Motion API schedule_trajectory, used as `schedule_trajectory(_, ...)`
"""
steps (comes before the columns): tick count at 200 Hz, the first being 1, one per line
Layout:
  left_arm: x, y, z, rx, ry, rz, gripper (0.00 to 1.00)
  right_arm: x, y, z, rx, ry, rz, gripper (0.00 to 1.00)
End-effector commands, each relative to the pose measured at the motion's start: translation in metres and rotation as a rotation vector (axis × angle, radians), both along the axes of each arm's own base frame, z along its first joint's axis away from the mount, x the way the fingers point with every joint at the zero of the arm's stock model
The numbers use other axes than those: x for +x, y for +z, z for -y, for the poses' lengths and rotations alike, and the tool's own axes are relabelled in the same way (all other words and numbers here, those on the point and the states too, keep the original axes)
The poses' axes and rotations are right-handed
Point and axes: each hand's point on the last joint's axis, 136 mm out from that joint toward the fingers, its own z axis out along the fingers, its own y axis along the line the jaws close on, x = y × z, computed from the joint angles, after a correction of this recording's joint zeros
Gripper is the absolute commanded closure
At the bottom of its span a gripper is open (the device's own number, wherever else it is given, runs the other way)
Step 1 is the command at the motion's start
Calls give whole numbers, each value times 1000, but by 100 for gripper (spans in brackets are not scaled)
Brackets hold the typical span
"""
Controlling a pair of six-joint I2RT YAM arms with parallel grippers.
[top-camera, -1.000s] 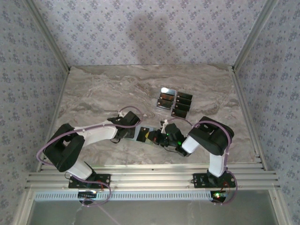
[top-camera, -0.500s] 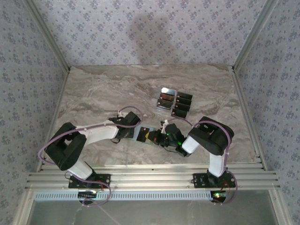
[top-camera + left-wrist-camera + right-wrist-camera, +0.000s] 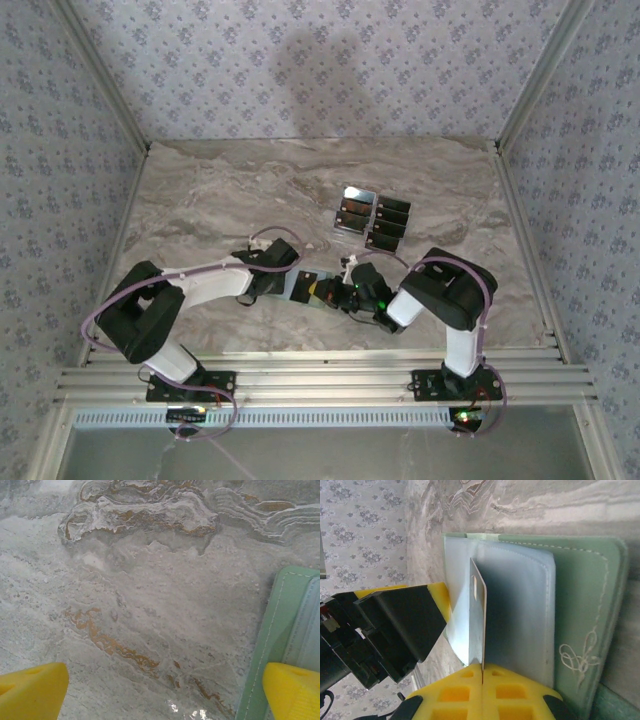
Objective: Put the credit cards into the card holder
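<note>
The card holder (image 3: 585, 600) lies open on the marble, pale green with a grey-blue pocket (image 3: 520, 615). My right gripper (image 3: 482, 667) is shut on one credit card (image 3: 481, 620), which stands on edge with its far end against the pocket's left side. From above, this gripper (image 3: 335, 293) sits at the right end of the card holder (image 3: 300, 288). My left gripper (image 3: 162, 695) is open over bare marble. Its right fingertip (image 3: 292, 692) rests at the edge of the card holder (image 3: 280, 630). Several more credit cards (image 3: 388, 225) lie in a cluster farther back.
A shiny card (image 3: 354, 205) lies at the left of the cluster. My left gripper's black body (image 3: 395, 625) stands close to the card holder's far end. Bare marble table (image 3: 200, 200) stretches to the left and back, bounded by metal rails and wallpapered walls.
My left gripper has edged slightly right toward the card holder. The right gripper and its card have stayed in place.
</note>
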Motion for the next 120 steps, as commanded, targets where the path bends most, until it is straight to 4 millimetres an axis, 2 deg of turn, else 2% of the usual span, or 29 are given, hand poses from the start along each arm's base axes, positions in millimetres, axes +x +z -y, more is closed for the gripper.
schedule_trajectory(1,-10,-9,-13,58,14,-49,0,-5,-13,-4,-25,34,-31,100)
schedule_trajectory(40,-10,-10,-12,56,10,-56,0,-6,-16,-3,-31,30,-39,100)
schedule_trajectory(83,-12,-8,-6,27,0,-67,0,-7,-36,26,-82,-33,-100,100)
schedule_trajectory(120,-20,-11,4,-9,-11,-86,0,-4,-39,44,-104,-54,-127,100)
